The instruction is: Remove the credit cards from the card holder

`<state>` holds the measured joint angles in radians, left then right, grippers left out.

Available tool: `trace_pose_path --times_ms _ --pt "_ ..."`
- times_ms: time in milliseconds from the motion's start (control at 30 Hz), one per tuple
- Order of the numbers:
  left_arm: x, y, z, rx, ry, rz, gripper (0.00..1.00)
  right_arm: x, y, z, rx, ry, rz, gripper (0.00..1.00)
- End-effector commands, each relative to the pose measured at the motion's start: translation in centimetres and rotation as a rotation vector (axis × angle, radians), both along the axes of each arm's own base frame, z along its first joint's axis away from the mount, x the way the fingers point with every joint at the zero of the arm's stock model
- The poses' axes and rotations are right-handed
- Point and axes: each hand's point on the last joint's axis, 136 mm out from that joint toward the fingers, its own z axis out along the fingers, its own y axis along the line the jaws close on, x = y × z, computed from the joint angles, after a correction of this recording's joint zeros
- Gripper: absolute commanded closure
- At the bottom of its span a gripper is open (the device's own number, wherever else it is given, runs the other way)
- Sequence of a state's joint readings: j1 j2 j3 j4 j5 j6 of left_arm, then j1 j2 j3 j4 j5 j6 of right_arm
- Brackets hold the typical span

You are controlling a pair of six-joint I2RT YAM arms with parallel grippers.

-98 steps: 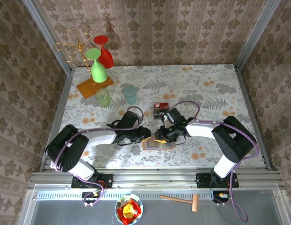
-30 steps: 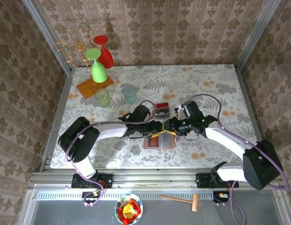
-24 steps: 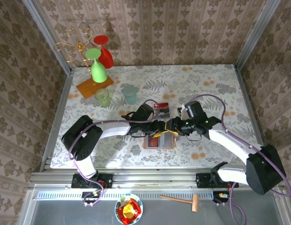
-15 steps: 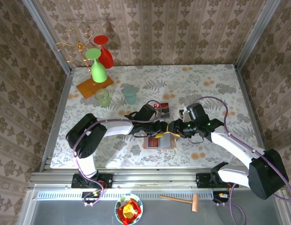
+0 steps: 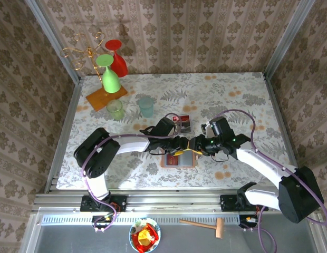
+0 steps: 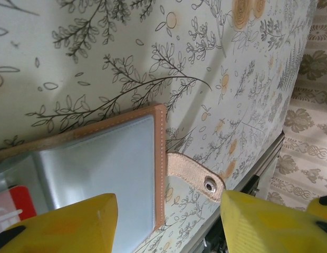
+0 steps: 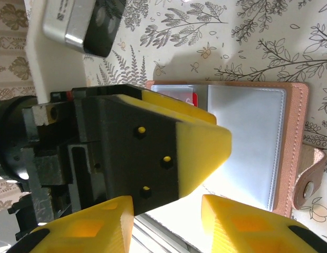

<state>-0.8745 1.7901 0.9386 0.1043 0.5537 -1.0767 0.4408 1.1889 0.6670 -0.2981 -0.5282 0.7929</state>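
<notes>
1. The left pincer (image 6: 166, 216) is open: its yellow fingertips (image 6: 74, 224) stand well apart over the open salmon-tan leather-like card holder (image 6: 159, 158), with nothing caught between them.
2. The right pincer (image 7: 166, 216) faces it from the other side, its jaws also parted and empty. One black-and-yellow finger of the left pincer sits just in front of it and hides part of the holder.
3. The card holder lies flat and open on the desk (image 6: 100, 52), near its front edge and between the two pincers. Its grey-blue see-through pockets face up, and its tan strap with a metal snap (image 6: 198, 176) sticks out to the side.
4. A thin red credit card with white print (image 6: 16, 205) is in a pocket. It is cut off by the picture's edge and a fingertip, so the print cannot be read.
5. The label on the grey camera housing (image 7: 68, 21) of the left wrist is too blurred to read.
6. Just behind the holder sits a small tray with dark and red contents (image 5: 182, 123); what they are is hard to make out from above.
7. The desk is covered in a pale cloth printed with grey ferns and orange flowers.
8. At its far left stands a gold wire rack on a flat orange base (image 5: 106, 98), with an upturned green wine glass (image 5: 109, 79) and a red one (image 5: 117, 60). A green tumbler (image 5: 115, 109) and a teal tumbler (image 5: 146, 106) stand near it.
9. Brownish damask wallpaper (image 5: 205, 31) lines the walls. On the grey ledge in front of the arm bases lie a wooden mallet (image 5: 205, 225) and a bowl of bright-coloured pieces (image 5: 144, 234).
</notes>
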Motion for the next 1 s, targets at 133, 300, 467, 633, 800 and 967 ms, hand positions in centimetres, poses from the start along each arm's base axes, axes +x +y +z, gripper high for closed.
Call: trace_pose_path --times_ms 133,300,467,633,800,967 --pt "0.3 1.6 1.4 -0.025 -0.048 0.019 0.46 0.2 0.1 -1.0 0.007 0.036 -0.022 0.61" --pt "0.5 3.1 1.2 -0.022 -0.052 0.051 0.46 0.3 0.4 -1.8 0.001 0.054 -0.023 0.62" --pt "0.4 4.8 1.0 -0.019 -0.055 0.082 0.46 0.5 1.3 -2.6 -0.003 0.076 -0.016 0.63" --pt "0.2 6.7 0.7 -0.011 -0.054 0.119 0.46 0.7 2.6 -3.4 -0.026 0.089 0.008 0.65" --pt "-0.1 7.8 0.2 -0.008 -0.049 0.138 0.48 0.8 4.0 -4.5 -0.044 0.113 0.029 0.67" --pt "-0.3 8.2 -0.3 0.005 -0.048 0.142 0.55 1.0 5.1 -5.6 -0.052 0.133 0.046 0.70"
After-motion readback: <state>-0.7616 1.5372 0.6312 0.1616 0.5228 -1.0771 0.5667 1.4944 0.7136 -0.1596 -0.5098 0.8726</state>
